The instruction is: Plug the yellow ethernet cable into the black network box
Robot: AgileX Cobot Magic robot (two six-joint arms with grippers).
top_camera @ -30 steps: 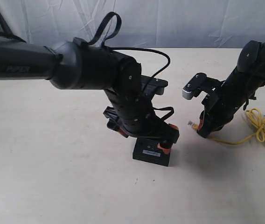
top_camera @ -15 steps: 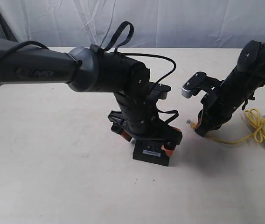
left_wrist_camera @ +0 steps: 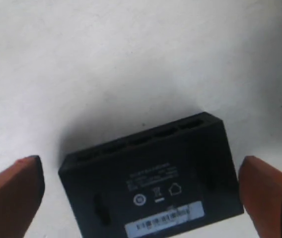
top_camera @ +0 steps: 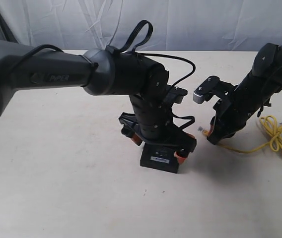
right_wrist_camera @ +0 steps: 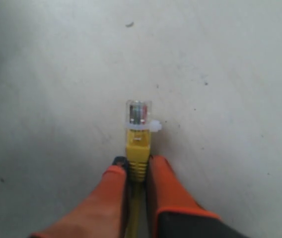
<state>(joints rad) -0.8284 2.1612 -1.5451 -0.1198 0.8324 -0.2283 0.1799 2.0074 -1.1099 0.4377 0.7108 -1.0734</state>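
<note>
Straddling the small flat rectangular black plastic network box (left_wrist_camera: 151, 188), the left gripper (top_camera: 159, 148) stands spread wide, an orange finger (left_wrist_camera: 12, 188) off each end. The right gripper (right_wrist_camera: 137, 183) is clenched on the thin bright yellow ethernet cable (right_wrist_camera: 137, 148), its clear plug (right_wrist_camera: 138, 113) jutting beyond the fingertips.

The black network box (top_camera: 157, 161) lies flat on the desk (top_camera: 56, 188), white label strip facing up and a row of ports along one side. The yellow ethernet cable (top_camera: 275, 133) trails off in a knotted loop. Its clear plug end, pinched in my right hand (right_wrist_camera: 137, 171), sits near the box without touching.
</note>
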